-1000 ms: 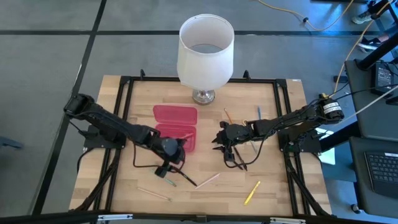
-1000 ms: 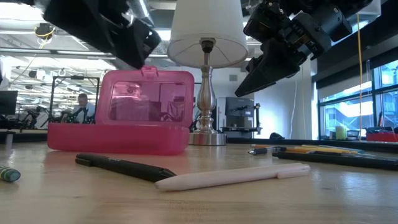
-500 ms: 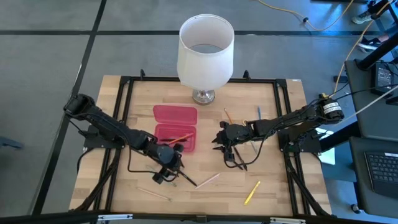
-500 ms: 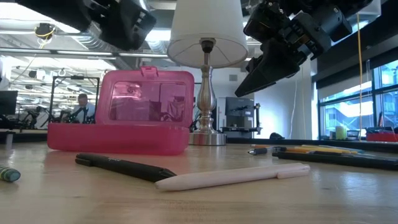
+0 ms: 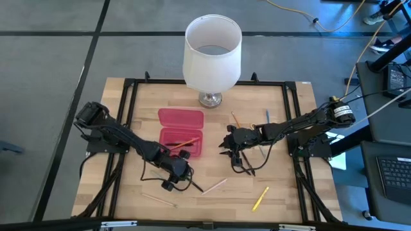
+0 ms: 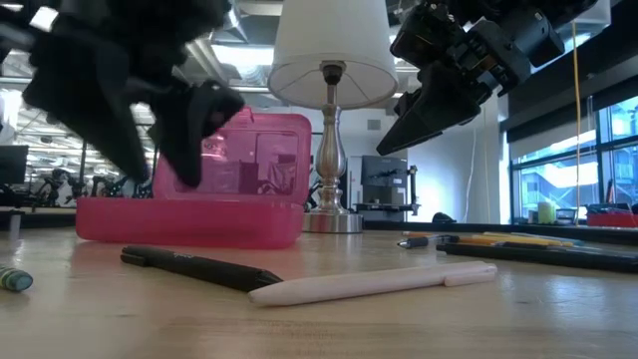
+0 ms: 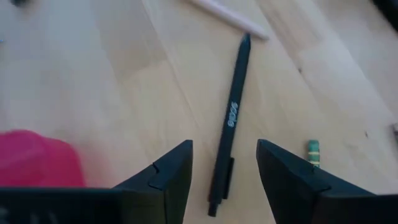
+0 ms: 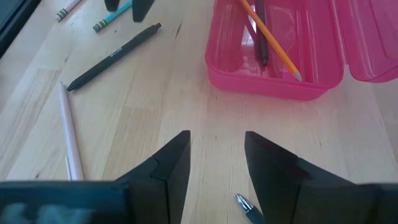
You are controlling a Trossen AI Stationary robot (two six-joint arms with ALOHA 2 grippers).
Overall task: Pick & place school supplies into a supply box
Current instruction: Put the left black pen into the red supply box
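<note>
The pink supply box (image 5: 181, 131) lies open at the table's middle, its base holding an orange pencil (image 8: 270, 40) and a dark pen (image 8: 261, 37). A black pen (image 7: 230, 118) and a pale pen (image 5: 216, 185) lie flat on the wood near the table's near edge. My left gripper (image 7: 224, 146) is open above the black pen, with a finger on each side and clear of it; the low view shows it blurred (image 6: 150, 120) above the table. My right gripper (image 8: 216, 135) hovers open to the right of the box (image 5: 226, 142).
A white lamp (image 5: 212, 54) stands beyond the box. A yellow pencil (image 5: 260, 198), a pale pencil (image 5: 159, 200) and a green-tipped stub (image 7: 313, 149) lie toward the near edge. Orange and blue pens (image 5: 268, 117) lie far right, with dark pens (image 5: 244, 165) under the right arm.
My left gripper has moved from the box's near side toward the table's near edge and gone down, so that it now stands over the black pen. The orange pencil lies in the box's base. The right arm has kept still.
</note>
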